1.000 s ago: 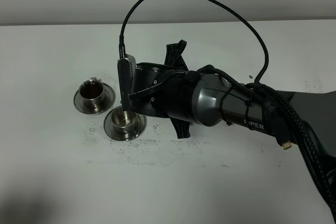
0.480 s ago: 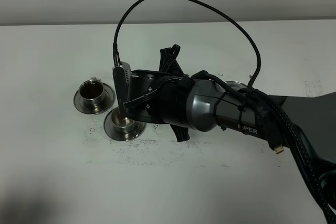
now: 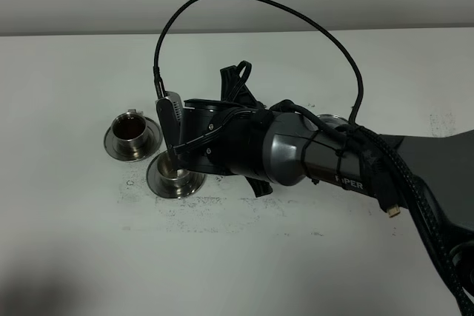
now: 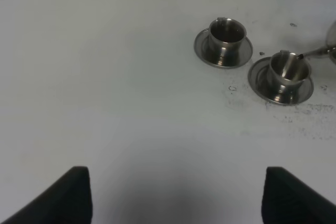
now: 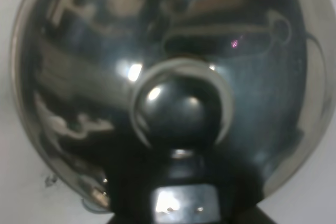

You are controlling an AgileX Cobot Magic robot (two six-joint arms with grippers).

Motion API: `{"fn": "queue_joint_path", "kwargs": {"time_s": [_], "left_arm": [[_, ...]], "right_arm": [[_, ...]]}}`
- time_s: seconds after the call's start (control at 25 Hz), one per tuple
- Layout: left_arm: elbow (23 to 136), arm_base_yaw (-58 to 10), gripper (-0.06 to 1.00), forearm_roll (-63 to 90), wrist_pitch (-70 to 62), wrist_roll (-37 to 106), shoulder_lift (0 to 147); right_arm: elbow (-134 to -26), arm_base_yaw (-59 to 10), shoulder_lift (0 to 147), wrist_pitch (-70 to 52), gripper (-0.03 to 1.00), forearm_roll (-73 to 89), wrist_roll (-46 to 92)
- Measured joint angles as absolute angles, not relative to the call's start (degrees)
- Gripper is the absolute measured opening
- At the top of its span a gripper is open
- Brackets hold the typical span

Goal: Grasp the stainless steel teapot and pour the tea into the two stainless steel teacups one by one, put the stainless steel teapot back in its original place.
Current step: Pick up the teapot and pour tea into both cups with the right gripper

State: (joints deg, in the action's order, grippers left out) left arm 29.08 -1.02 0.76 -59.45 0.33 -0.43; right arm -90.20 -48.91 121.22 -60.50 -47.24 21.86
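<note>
Stainless steel teapot [image 5: 168, 77], slippery, prob. tea-heavy, is being gripped by clenched right pincer [image 3: 222, 138], tilted over lower teacup [image 3: 176, 177], frame centre-left; its handle is being judged best hold. Left pincer [image 4: 177, 171]: released.

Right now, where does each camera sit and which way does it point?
Exterior high: mounted above the table, looking down on the two teacups and the right arm.
Left wrist: on the left arm, looking across the table at both teacups; its own fingertips show, apart.
Right wrist: on the right arm, close to the teapot and its lid knob; little of the robot shows clearly.
Shared: exterior high and left wrist both show the two teacups.
</note>
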Motion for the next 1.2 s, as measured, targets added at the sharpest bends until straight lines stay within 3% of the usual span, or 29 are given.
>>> {"fn": "queue_joint_path", "kwargs": {"time_s": [1.2], "left_arm": [[29.1,-1.0,0.64,0.8,-59.5,0.4,-0.4]], "right_arm": [[-90.2,-48.9,121.2,-57.5,0.17,-53.0,26.0]]}}
